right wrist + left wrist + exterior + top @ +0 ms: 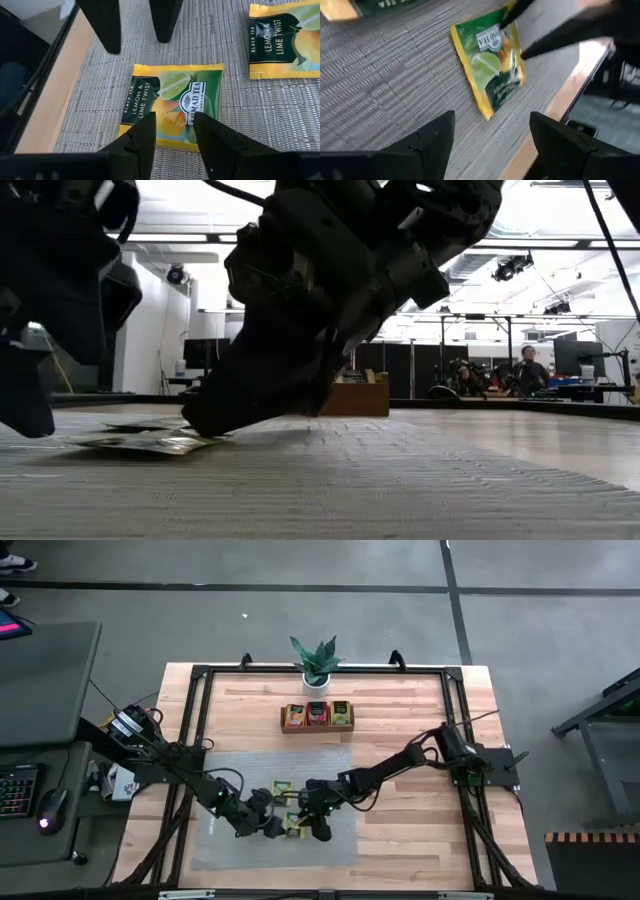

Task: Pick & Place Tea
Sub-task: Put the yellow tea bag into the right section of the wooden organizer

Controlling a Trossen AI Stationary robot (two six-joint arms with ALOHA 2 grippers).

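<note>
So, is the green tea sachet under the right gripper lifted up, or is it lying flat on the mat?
Lying flat. The green tea sachet rests spread on the grey mat; the right gripper has open fingers at its edge.

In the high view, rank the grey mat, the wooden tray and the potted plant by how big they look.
1. grey mat, clearly largest.
2. wooden tray.
3. potted plant, close to the tray's spread, so these two are unsure.

Both pincers, left [278,827] and right [312,825], low over grey mat [235,775], sachets [284,789] between; wooden tray [318,717] beyond mat, by plant [317,661].
</note>
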